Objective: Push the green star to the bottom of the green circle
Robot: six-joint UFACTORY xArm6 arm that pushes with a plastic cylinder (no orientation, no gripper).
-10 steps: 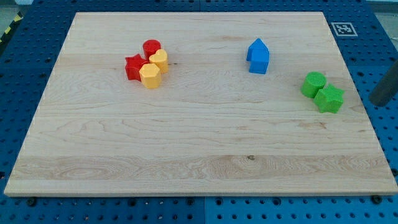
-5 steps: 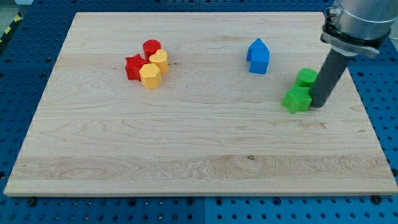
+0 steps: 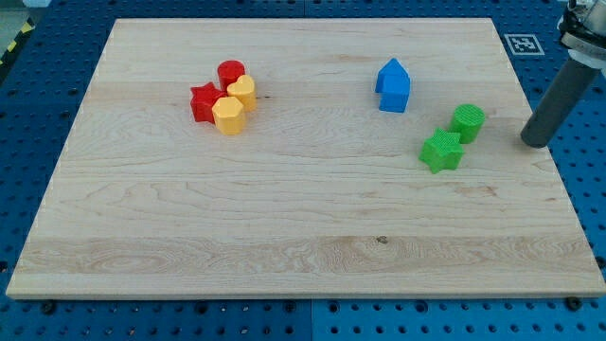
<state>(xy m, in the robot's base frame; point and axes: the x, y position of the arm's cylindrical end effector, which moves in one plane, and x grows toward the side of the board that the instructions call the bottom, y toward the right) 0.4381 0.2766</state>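
Note:
The green star (image 3: 441, 152) lies on the wooden board at the view's right, just below and left of the green circle (image 3: 467, 123), touching it or nearly so. My tip (image 3: 535, 143) stands near the board's right edge, to the right of both green blocks and apart from them, about level with the star's top.
A blue house-shaped block (image 3: 393, 85) sits above and left of the green pair. A cluster of a red star (image 3: 204, 102), a red cylinder (image 3: 231, 73), a yellow heart-like block (image 3: 242, 90) and a yellow hexagon (image 3: 228, 115) sits at the upper left. The board's right edge (image 3: 549, 161) is close to my tip.
The green star has gone from the circle's lower right to its lower left. My tip swept in from the right against the star, then drew back right.

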